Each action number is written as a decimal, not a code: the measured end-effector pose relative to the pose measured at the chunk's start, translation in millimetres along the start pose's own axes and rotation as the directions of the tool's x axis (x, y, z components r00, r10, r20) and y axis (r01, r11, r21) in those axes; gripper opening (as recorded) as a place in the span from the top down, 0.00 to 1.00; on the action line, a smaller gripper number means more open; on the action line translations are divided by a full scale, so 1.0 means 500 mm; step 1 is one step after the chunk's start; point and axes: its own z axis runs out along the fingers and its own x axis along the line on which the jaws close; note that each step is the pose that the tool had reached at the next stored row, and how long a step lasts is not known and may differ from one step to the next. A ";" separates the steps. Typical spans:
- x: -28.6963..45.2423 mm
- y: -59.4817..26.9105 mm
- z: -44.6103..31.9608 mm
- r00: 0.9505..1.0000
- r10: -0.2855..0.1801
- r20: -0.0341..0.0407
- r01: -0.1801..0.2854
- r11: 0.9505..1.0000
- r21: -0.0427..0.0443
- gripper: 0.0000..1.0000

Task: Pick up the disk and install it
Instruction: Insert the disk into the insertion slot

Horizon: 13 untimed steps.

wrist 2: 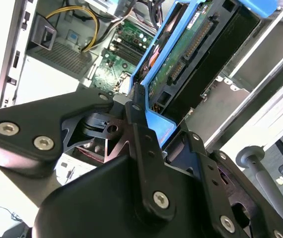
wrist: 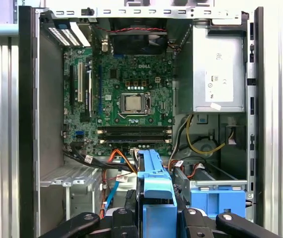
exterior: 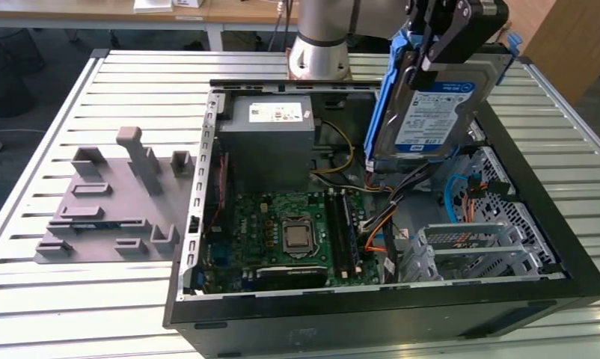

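gripper [exterior: 427,66] clenched on the disk [exterior: 435,112], gripping it by its blue bracket [wrist 2: 156,124]. disk hangs on edge, label outward, slightly tilted, over the open pc case [exterior: 380,303]. it's above the drive cage [exterior: 475,247], w/ the psu [exterior: 270,127] to the exterior view's left. mobo [wrist: 131,99] lies below in the first wrist view.

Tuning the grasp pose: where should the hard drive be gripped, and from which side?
Probably at the short end of its blue bracket, approached from above. The gripper is shut on the hard drive that way. The drive hangs upright with its lower end free over the open computer case.
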 end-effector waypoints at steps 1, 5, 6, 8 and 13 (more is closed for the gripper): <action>0.003 0.000 0.000 1.000 0.000 0.000 0.000 1.000 0.000 0.64; 0.014 0.000 0.000 1.000 0.000 0.000 0.000 1.000 0.000 0.64; 0.015 0.001 0.000 1.000 0.000 0.000 0.000 1.000 0.000 0.64; 0.016 0.005 0.000 1.000 0.000 0.000 0.000 1.000 0.000 0.64; 0.026 0.010 0.000 1.000 0.000 0.000 0.000 1.000 0.000 0.64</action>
